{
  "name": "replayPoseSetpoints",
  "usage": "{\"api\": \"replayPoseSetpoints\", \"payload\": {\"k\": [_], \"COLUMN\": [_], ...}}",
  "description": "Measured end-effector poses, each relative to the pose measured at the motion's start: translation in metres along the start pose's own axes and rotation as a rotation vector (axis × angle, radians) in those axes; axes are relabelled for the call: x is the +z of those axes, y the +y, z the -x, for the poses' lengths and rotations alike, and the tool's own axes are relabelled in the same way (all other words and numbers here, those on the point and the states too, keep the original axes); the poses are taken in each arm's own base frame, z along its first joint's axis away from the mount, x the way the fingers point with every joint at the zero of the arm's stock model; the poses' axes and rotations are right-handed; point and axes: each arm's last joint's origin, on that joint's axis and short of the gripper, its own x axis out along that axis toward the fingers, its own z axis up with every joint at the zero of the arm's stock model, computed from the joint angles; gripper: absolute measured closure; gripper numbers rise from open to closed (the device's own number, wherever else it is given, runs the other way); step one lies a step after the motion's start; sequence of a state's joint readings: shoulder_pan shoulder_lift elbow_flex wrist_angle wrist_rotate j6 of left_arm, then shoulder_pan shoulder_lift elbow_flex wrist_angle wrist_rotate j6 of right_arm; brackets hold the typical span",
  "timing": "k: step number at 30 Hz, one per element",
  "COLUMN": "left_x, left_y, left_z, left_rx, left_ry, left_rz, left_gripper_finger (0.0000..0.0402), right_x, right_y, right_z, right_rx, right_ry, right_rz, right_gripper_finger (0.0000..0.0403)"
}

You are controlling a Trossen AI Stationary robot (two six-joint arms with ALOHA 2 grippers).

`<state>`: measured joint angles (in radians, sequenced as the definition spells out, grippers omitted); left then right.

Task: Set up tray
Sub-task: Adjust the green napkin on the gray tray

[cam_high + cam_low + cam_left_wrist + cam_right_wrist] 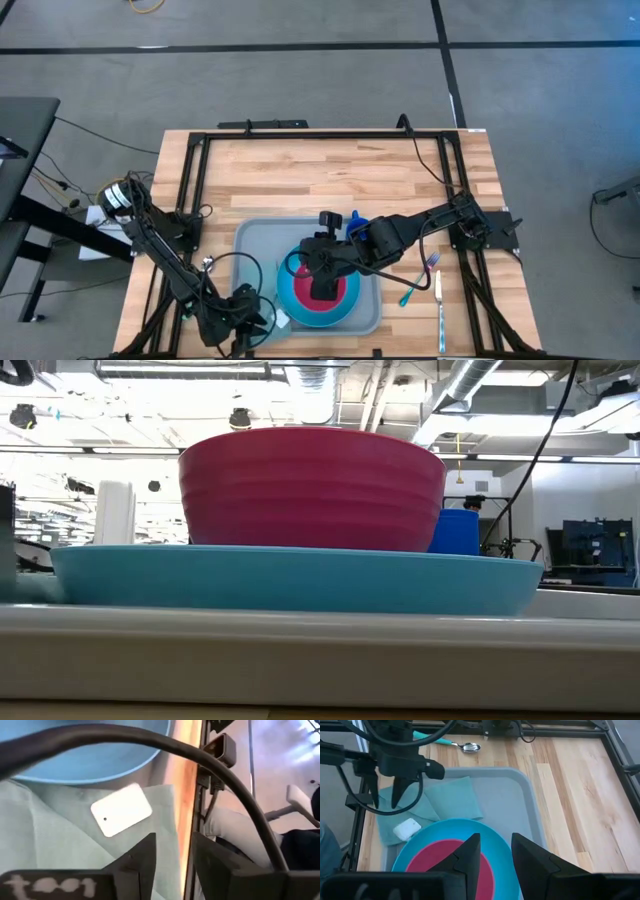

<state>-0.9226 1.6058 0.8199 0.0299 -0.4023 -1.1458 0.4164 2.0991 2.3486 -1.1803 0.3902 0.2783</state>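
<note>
Wooden tabletop (pixel 330 170) carries the tray (pixel 258 238) near its front edge. Left gripper (pixel 385 795) hovers with fingers parted above the teal napkin (pixel 457 800) at the tray's corner; right gripper (pixel 495 852), parted and empty, hangs over the red bowl (pixel 312 488).

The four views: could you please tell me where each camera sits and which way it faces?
High: overhead, straight down on the tray; both arms show.
Low: table height, level at the red bowl on the blue plate; no gripper shows.
Left wrist: on the left arm, past the left gripper at the napkin.
Right wrist: on the right arm, past the right gripper at the red bowl; the left gripper shows beyond.
Shared: both wrist views show napkin and blue plate.
</note>
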Motion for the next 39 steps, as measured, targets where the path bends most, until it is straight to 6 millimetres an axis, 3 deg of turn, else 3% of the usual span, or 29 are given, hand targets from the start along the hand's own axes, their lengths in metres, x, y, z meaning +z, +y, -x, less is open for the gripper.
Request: {"api": "replayPoseSetpoints", "payload": {"k": [10, 20, 27, 33, 39], "left_x": [0.002, -0.012, -0.022, -0.034, -0.039], "left_y": [-0.007, 0.003, -0.003, -0.002, 0.006], "left_z": [0.003, 0.011, 0.016, 0.023, 0.028], "left_rx": [0.009, 0.214, 0.186, 0.203, 0.298], "left_ry": [0.132, 0.177, 0.212, 0.323, 0.213], "left_rz": [0.166, 0.423, 0.405, 0.271, 0.092], "left_gripper_finger": [0.0296, 0.0327, 0.0334, 0.0334, 0.0334], "right_x": [-0.001, -0.001, -0.002, -0.002, -0.002], "right_y": [0.000, 0.000, 0.000, 0.000, 0.000], "right_z": [0.000, 0.000, 0.000, 0.000, 0.000], "right_rx": [-0.003, -0.004, -0.004, -0.004, -0.004], "right_ry": [0.010, 0.012, 0.015, 0.015, 0.015], "right_rz": [0.003, 0.004, 0.005, 0.005, 0.005], "right_gripper_finger": [0.0301, 0.0301, 0.0301, 0.0301, 0.0301]}}
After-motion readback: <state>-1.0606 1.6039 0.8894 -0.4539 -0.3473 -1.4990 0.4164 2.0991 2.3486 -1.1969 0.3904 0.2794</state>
